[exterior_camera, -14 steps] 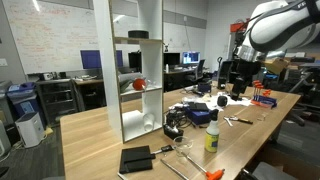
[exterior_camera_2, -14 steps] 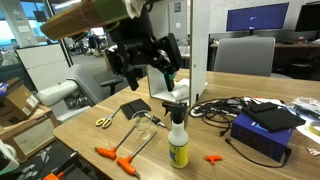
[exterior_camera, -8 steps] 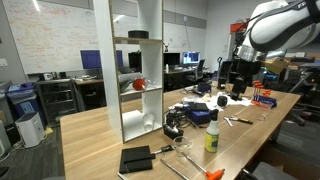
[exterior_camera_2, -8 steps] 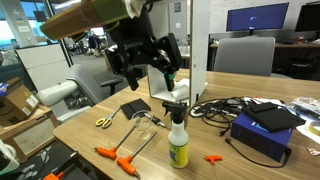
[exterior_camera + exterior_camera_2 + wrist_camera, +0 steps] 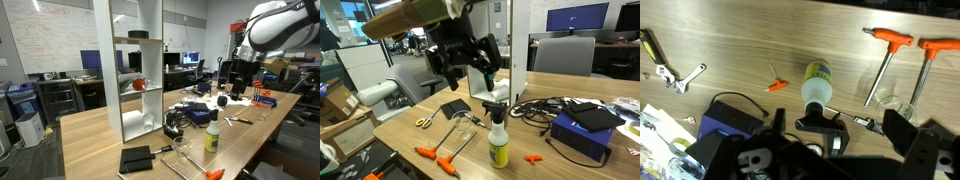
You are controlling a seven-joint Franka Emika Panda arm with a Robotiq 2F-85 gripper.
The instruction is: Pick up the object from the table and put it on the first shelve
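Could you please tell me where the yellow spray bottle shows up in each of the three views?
In an exterior view: the spray bottle stands right of centre, near the table's front edge.
In an exterior view: low in the middle, upright.
Wrist view: centre, seen from above.
Shared landmark: the blue box beside it.
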